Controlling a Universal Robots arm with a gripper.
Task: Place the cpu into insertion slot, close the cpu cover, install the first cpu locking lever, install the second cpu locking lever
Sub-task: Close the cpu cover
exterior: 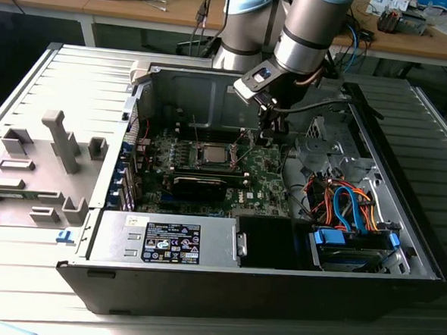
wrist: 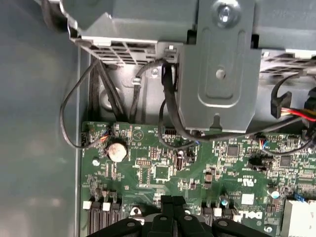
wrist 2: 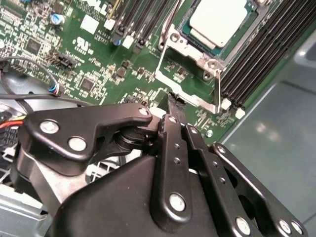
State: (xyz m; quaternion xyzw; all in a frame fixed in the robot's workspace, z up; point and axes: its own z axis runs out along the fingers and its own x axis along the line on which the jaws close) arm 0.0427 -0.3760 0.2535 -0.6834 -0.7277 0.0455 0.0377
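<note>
The cpu (wrist 2: 217, 20), a flat square with a pale silver top, lies in the insertion slot (exterior: 213, 153) on the green board. The cpu cover (wrist 2: 190, 52), a thin metal frame, lies around it with the chip showing through its window. Thin lever rods (wrist 2: 217, 94) stick up from the socket; they are not latched. My gripper (wrist 2: 173, 102) hovers just beside the socket's corner, fingers pressed together with nothing between them. In the exterior view the gripper (exterior: 268, 138) hangs to the right of the socket. The shut fingertips (wrist: 173, 201) point at the board in the first wrist view.
Long black memory slots (wrist 2: 266, 44) flank the socket. A black card (exterior: 200, 185) lies in front of it. A grey metal bracket (wrist: 217, 74) with black cables stands close by. The drive bay with coloured cables (exterior: 350, 209) and the power supply (exterior: 173, 240) fill the case front.
</note>
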